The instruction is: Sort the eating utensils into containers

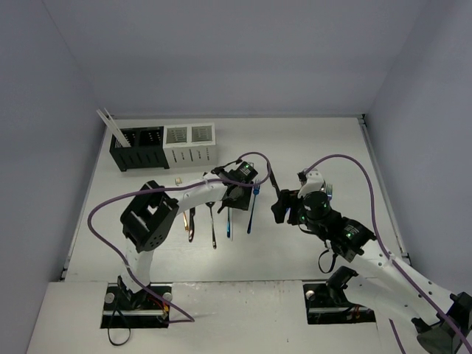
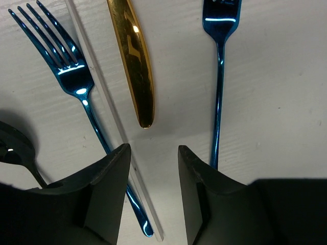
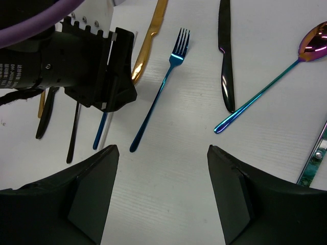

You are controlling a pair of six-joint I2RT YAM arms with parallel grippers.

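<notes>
My left gripper [image 1: 234, 193] is open, low over utensils lying in the middle of the table. In the left wrist view its jaws [image 2: 153, 148] are empty. A translucent chopstick [image 2: 102, 92] and a blue fork [image 2: 76, 76] run under the left finger. A gold knife [image 2: 134, 56] lies just ahead and a second blue fork [image 2: 219, 76] lies beside the right finger. My right gripper [image 1: 284, 206] is open and empty [image 3: 162, 149], above bare table beside that fork [image 3: 161, 92]. The black caddy [image 1: 136, 147], holding chopsticks [image 1: 109, 122], and the white caddy [image 1: 189, 144] stand at the back left.
A black knife [image 3: 226, 51] and an iridescent spoon [image 3: 276, 76] lie to the right of the fork. Black-handled utensils [image 1: 212, 225] lie left of the left gripper. The left arm's purple cable [image 1: 251, 156] loops over the table. Walls enclose three sides.
</notes>
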